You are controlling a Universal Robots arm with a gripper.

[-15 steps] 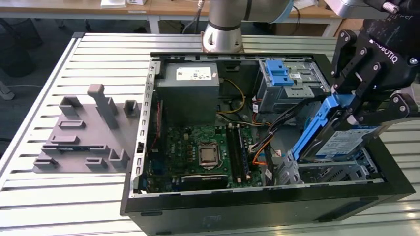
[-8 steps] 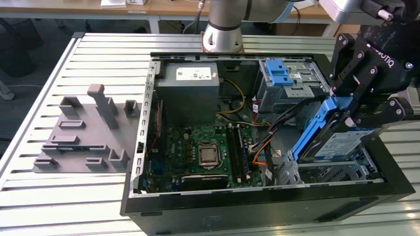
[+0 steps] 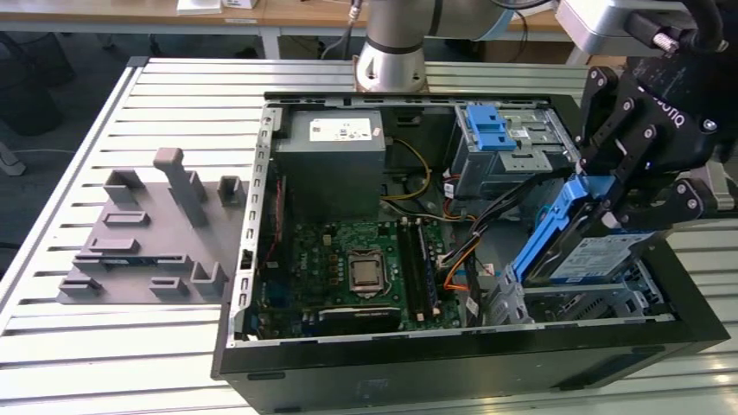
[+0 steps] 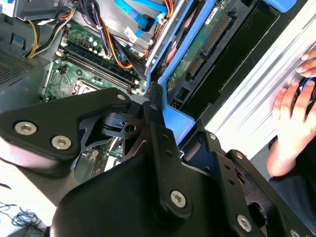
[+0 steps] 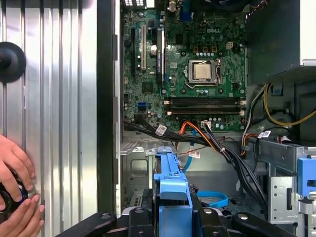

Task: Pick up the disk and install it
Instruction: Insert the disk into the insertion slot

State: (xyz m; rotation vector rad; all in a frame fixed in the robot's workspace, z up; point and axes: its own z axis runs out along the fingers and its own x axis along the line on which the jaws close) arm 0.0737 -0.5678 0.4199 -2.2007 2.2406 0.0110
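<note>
While our gripper (image 3: 617, 207) clenches the disk (image 3: 594, 255) by its blue edge, we hold it tilted, over the open case (image 3: 461, 363).

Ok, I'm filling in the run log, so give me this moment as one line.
gripper: shut on disk | disk: tilted, above drive cage of open computer case | person's hand: at table edge beside case
</note>
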